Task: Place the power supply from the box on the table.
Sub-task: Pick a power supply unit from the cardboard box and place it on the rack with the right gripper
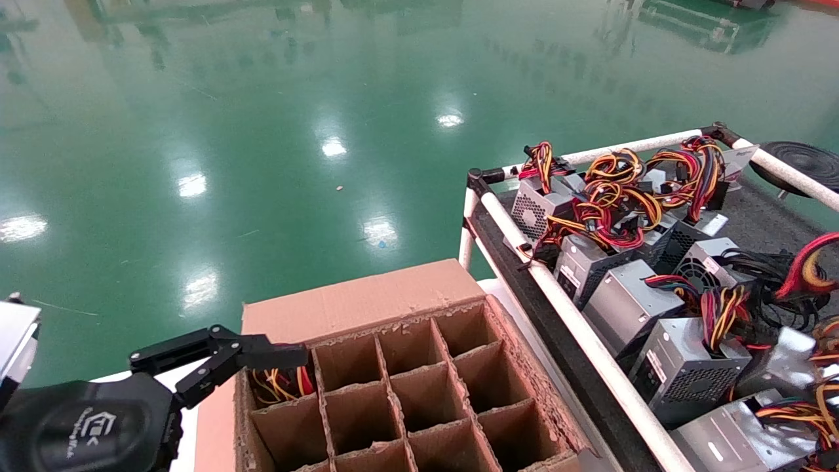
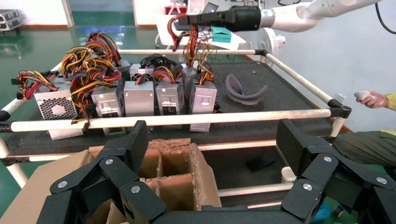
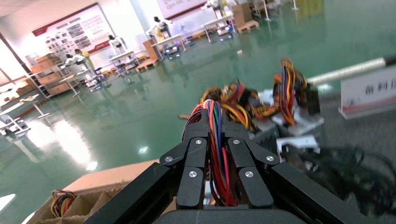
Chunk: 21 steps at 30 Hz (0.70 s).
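Carrying a power supply (image 2: 201, 95) by its wires, my right jaws (image 3: 217, 135) clamped shut, above the worktop (image 2: 280, 91); lowering comes next. Left jaws (image 1: 226, 357) spread at the box (image 1: 406, 387).

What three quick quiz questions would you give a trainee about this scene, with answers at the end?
1. True or false: the left pincer is shut on a cable.
2. What does the right pincer grip? A: nothing. B: a power supply's wire bundle. C: a torn cardboard flap.
3. Fill in: in the head view, of the box cells in sight, coloured wires show in just ___ cell.

Key:
1. False. It is open, at the box's far left corner.
2. B.
3. One, the far left corner cell.
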{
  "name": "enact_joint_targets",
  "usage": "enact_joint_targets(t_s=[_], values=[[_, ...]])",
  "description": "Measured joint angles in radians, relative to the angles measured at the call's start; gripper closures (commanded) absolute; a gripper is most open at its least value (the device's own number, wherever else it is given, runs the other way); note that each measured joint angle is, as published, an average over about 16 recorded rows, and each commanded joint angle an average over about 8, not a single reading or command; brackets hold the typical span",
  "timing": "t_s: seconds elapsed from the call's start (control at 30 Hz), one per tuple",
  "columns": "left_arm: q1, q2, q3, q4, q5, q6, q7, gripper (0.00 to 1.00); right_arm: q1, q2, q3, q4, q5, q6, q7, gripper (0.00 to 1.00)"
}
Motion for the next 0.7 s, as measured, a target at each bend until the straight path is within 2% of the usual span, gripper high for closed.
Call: enact_joint_targets(t_s=[0.4, 0.43, 0.47, 0.67, 0.7], values=[[0.0, 0.0, 0.0, 0.0, 0.0, 0.0, 0.0, 0.0, -0.115, 0.011, -0.023, 0.133, 0.142, 0.131, -0.112, 1.0], [0.0, 0.0, 0.0, 0.0, 0.0, 0.0, 0.0, 0.0, -0.121, 0.015, -0.023, 0.142, 0.151, 0.141, -0.12, 0.97], [0.0, 0.0, 0.0, 0.0, 0.0, 0.0, 0.0, 0.0, -0.127, 0.019, -0.024, 0.151, 0.16, 0.149, -0.128, 0.87], [0.0, 0.0, 0.0, 0.0, 0.0, 0.0, 0.0, 0.0, -0.147, 0.04, -0.026, 0.193, 0.198, 0.196, -0.164, 0.12], [0.0, 0.0, 0.0, 0.0, 0.0, 0.0, 0.0, 0.0, -0.148, 0.042, -0.026, 0.198, 0.201, 0.201, -0.168, 0.02]])
